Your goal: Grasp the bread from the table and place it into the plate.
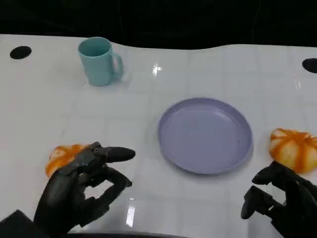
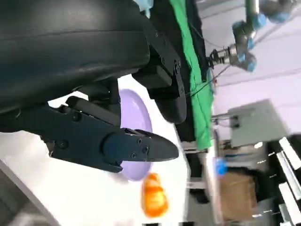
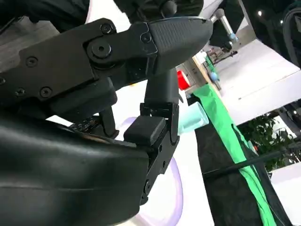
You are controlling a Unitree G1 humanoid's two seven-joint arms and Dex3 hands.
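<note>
We see two pieces of bread on the white desk (image 1: 208, 208). One orange, white-striped bread (image 1: 293, 148) lies at the right, just beside the rim of the plate (image 1: 205, 135) but apart from it; the left wrist view shows this same bread (image 2: 154, 201) next to the plate (image 2: 136, 117). The other bread (image 1: 63, 156) lies at the left, well apart from the plate, partly hidden behind our left robot hand (image 1: 81, 191).

The lilac plate sits near the middle of the desk and holds nothing. In the right wrist view its rim (image 3: 176, 193) shows past the black fingers.

Our left robot hand hovers low at the near left, its fingers (image 1: 119, 154) spread apart and reaching toward the plate, with nothing between them. We cannot tell whether it touches the bread behind it. Our right robot hand (image 1: 282, 201) sits at the near right, just in front of the right bread, its fingers loosely curled and apart, holding nothing.

Farther back on the left stands an upright teal mug (image 1: 99, 61), its handle turned toward the right, well apart from the plate; it also shows in the right wrist view (image 3: 193, 117). Two dark round holes mark the far desk corners, one left (image 1: 20, 52) and one right (image 1: 310, 65).
</note>
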